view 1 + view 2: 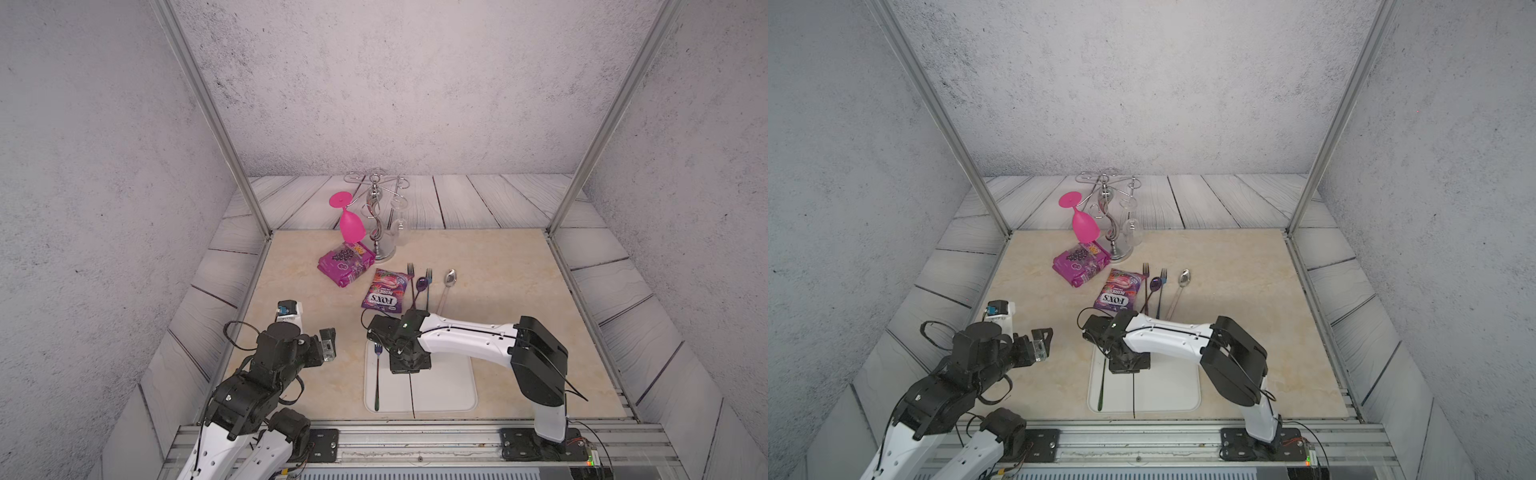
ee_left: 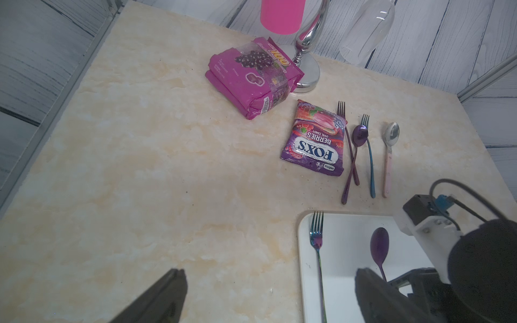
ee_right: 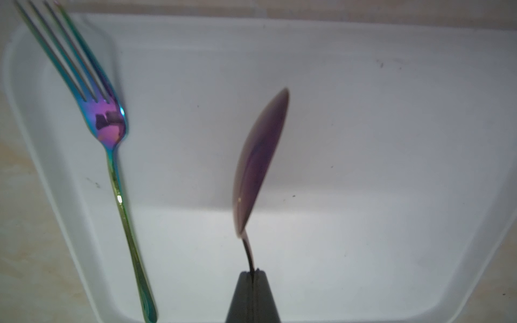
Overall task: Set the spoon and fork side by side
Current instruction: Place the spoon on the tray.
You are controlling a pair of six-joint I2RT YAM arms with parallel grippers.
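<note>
Now the right gripper (image 3: 253,272) pinches a purple metal spoon (image 3: 260,165) by its neck, an iridescent metal fork (image 3: 110,123) lying alongside.

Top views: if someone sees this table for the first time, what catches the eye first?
The bright pink wine glass, hanging upside down from a chrome glass rack at the back of the table, stands out most. Nearer the front, the right gripper has its jaws shut on a purple spoon over a white tray, beside an iridescent fork lying in it.
</note>
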